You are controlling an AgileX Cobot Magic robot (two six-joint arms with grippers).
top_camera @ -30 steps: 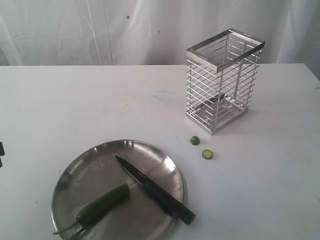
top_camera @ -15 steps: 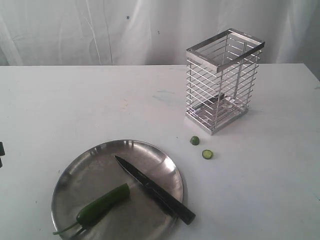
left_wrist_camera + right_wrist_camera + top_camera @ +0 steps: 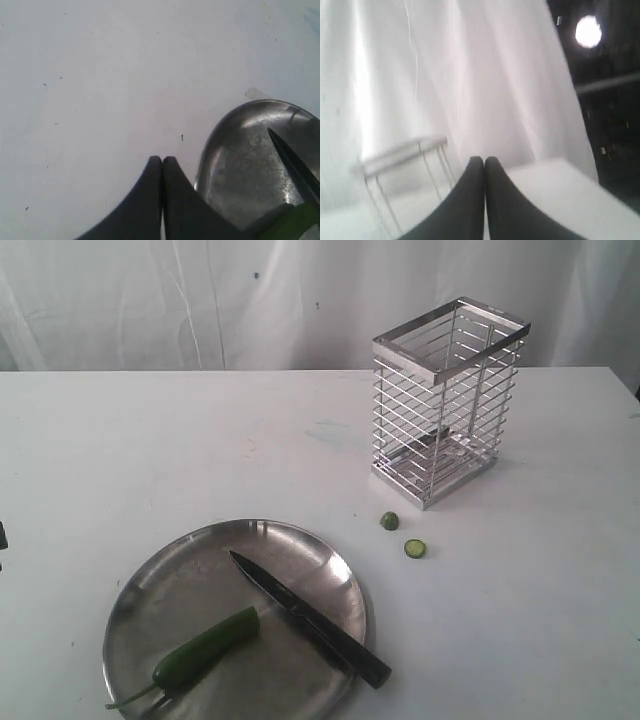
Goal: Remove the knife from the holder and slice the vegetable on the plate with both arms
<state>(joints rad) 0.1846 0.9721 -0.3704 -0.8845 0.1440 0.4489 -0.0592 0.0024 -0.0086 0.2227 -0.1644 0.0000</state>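
The knife point(image 3: 305, 618) lies across the steel plate point(image 3: 190, 580), its black handle sticking out over the plate's right rim. Beside it on the plate rests the green chili point(image 3: 203, 648), stem toward the front left. The chrome wire holder point(image 3: 446, 400) stands at the back right with no knife in it. My left gripper point(image 3: 162, 159) is shut on nothing, above bare table beside the plate point(image 3: 235, 155); the knife tip point(image 3: 292, 160) and a bit of chili point(image 3: 295, 225) show there. My right gripper point(image 3: 484, 160) is shut and empty, near the blurred holder point(image 3: 402, 155). Neither gripper shows in the exterior view.
Two small round green slices point(image 3: 389, 521) point(image 3: 415, 548) lie on the white table point(image 3: 200, 440) between plate and holder. A white curtain point(image 3: 200, 300) hangs behind the table. A dark sliver of the left arm point(image 3: 2, 536) shows at the left edge.
The dark piece of the left arm at the left edge has slipped slightly further out of the exterior view. Knife, chili, plate and holder have not moved.
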